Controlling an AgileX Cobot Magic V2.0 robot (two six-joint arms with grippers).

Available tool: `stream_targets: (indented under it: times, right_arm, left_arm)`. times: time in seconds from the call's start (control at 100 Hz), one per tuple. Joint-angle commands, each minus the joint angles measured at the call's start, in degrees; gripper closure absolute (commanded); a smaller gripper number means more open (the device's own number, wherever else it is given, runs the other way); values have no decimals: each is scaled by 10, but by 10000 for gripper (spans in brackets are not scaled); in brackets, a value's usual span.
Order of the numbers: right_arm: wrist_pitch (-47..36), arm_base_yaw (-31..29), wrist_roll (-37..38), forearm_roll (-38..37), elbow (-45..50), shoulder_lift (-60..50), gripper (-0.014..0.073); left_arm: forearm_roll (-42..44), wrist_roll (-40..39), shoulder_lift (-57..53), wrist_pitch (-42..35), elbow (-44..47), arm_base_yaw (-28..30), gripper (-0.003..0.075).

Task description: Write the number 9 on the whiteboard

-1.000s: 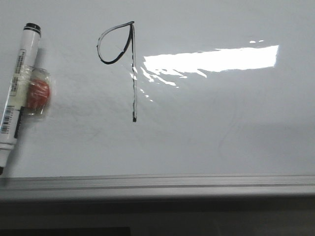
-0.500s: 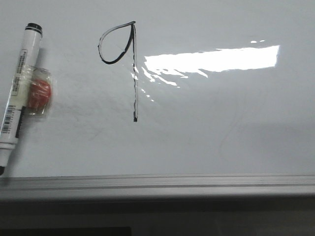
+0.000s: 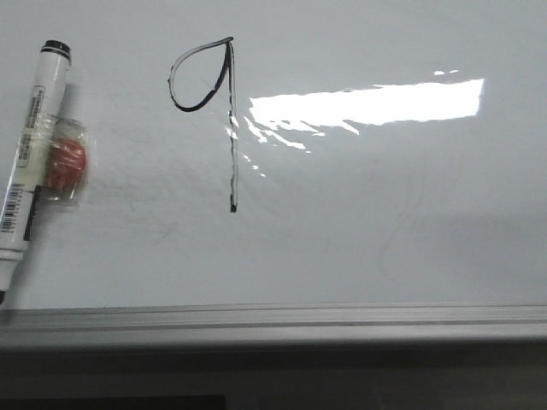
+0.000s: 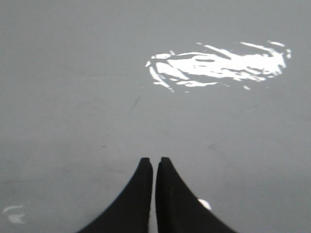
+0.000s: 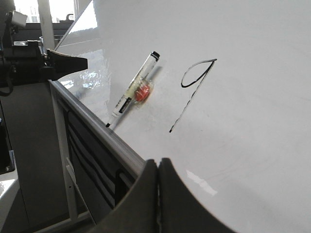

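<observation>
Both grippers, left [image 4: 154,162] and right [image 5: 158,165], are pressed closed on nothing, held off the whiteboard [image 3: 385,213]. Nothing has shifted since a second ago: the number 9 [image 3: 224,102] stands finished, upper left on the board. Left of it lies the marker [image 3: 27,166], taped to a red piece [image 3: 65,163].
</observation>
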Motion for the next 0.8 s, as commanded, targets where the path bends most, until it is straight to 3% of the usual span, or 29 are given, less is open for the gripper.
stream_targets:
  times: [0.0,0.29,0.79]
  right_arm:
    - [-48,-2,-3,-5,-16,3,663]
    - [-46,-2,-3,-5,-16,3,663]
    - [-45,-2,-3,-5,-16,3,663]
  left_arm:
    - [5,-8,-14,-6,23,27,741]
    - [3,-8,-42,119,23,64,741]
    - [2,-8,-42,120,23,64,741]
